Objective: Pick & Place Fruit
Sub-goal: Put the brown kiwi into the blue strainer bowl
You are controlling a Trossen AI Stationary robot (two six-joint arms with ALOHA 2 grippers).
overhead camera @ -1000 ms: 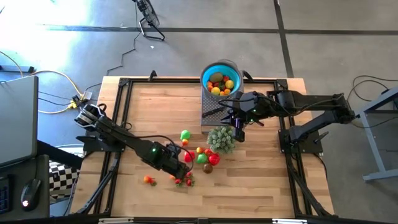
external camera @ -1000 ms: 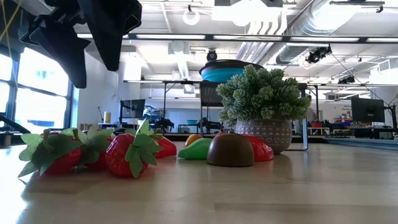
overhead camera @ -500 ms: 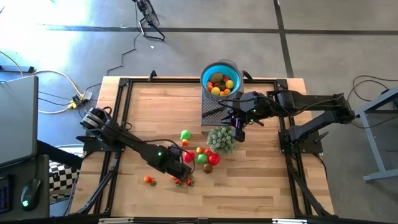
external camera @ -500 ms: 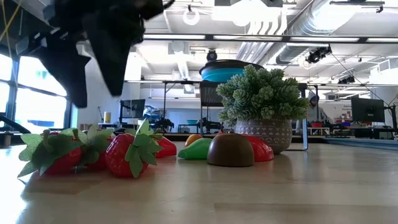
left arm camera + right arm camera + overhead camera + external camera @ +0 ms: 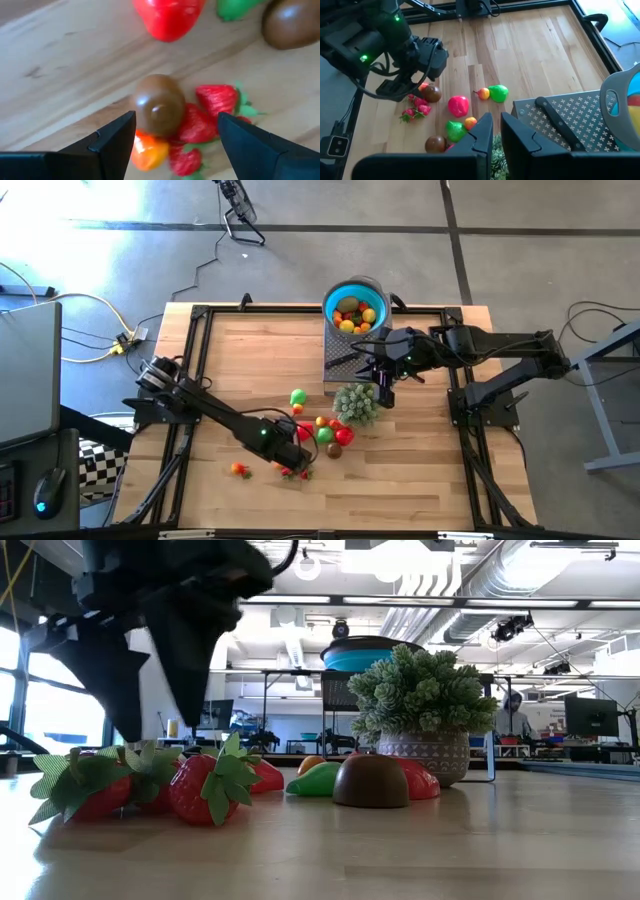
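Observation:
Small toy fruits lie loose on the wooden table: a brown round fruit (image 5: 157, 104), strawberries (image 5: 215, 100), an orange piece (image 5: 147, 152) and a red fruit (image 5: 167, 17). My left gripper (image 5: 285, 452) hangs open just above the brown fruit and strawberries (image 5: 200, 788), with a finger on either side and touching nothing. More fruit (image 5: 330, 430) lies near the bushy plant (image 5: 356, 402). The blue bowl (image 5: 352, 308) at the far edge holds several fruits. My right gripper (image 5: 497, 134) is shut and hovers over the plant.
A perforated metal tray (image 5: 345, 360) with a black-handled knife (image 5: 559, 122) lies in front of the bowl. A green fruit (image 5: 298, 396) and a small orange fruit (image 5: 240, 470) lie apart from the rest. A black frame (image 5: 190, 380) rims the table.
My left gripper has moved down, coming in over the strawberries and the brown fruit. Its fingers have stayed open. No fruit has moved.

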